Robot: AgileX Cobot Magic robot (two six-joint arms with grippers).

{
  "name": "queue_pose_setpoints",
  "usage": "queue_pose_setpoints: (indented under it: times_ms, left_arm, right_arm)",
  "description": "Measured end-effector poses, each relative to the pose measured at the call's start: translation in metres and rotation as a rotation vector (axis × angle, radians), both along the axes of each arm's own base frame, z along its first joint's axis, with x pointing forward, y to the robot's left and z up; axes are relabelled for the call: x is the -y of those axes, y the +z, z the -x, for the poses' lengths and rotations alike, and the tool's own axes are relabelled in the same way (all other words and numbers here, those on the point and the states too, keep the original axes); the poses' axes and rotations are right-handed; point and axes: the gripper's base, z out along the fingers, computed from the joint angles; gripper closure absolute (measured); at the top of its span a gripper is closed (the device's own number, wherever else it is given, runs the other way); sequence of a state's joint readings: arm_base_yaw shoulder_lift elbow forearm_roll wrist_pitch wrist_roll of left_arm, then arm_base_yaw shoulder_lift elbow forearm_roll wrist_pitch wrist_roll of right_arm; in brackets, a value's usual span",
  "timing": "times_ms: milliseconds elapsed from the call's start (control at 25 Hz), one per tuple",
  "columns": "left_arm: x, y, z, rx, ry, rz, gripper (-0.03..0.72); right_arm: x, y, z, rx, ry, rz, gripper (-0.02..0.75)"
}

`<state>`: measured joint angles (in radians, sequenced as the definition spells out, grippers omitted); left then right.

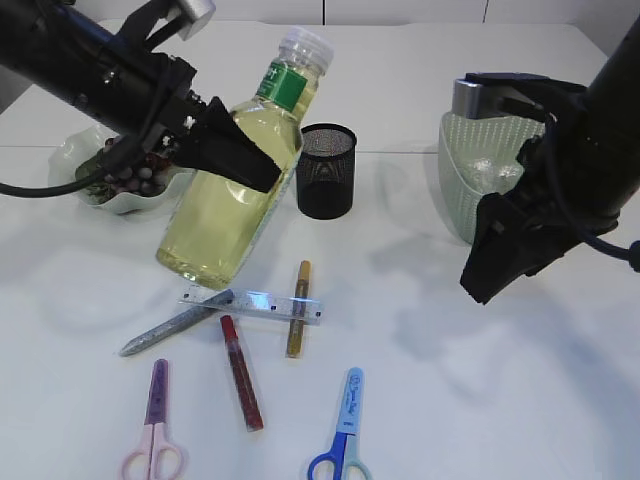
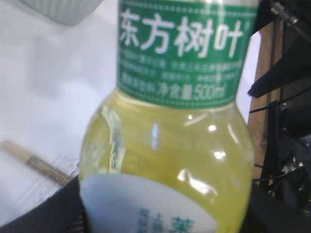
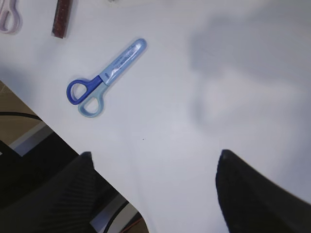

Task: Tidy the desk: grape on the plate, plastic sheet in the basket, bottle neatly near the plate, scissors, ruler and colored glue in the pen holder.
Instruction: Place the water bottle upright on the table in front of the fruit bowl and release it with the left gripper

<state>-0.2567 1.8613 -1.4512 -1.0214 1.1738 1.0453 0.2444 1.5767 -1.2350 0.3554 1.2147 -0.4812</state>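
Gripping the bottle (image 1: 237, 176) at mid-body, the left hand (image 1: 225, 150) holds it clear of the bench (image 1: 480, 380), tilted with the cap toward the upper right. In the left wrist view the bottle (image 2: 167, 145) fills the frame, showing yellow liquid and a green label between the dark fingers (image 2: 43, 213).

The right hand (image 1: 500, 255) hangs above the right side of the bench, in front of the green basket (image 1: 462, 190), with its jaws spread and nothing between them. In the right wrist view its two fingertips (image 3: 252, 194) stand wide apart over bare bench surface.

Item positions:
- Grapes (image 1: 135, 172) lie on the plate (image 1: 75, 150) at the far left, behind the left arm.
- The black mesh pen holder (image 1: 327, 170) stands just right of the bottle.
- The clear ruler (image 1: 252, 304) lies below the bottle, crossed by the silver glue stick (image 1: 175, 323) and the gold glue stick (image 1: 298, 309).
- The red glue stick (image 1: 241, 372) lies just beside them.
- The pink scissors (image 1: 154, 425) and blue scissors (image 1: 340, 430) lie along the near edge, well apart.
- Something pale lies inside the basket; what it is cannot be told.
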Motion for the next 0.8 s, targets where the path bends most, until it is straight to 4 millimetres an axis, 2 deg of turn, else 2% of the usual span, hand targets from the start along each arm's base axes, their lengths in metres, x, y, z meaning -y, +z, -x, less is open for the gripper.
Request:
queue_pose_setpoints:
  times_ms: [360,800]
  left_arm:
    - [-0.018,0.005,-0.008,-0.064,0.109,-0.302,0.261]
    - [-0.035,-0.003,-0.009,-0.134,0.218,-0.473,0.262]
  right_arm:
    - [0.008,-0.001,-0.002,0.000,-0.061,0.090,0.143]
    - [0.013,-0.002,-0.003,0.003,-0.093,0.141,0.144]
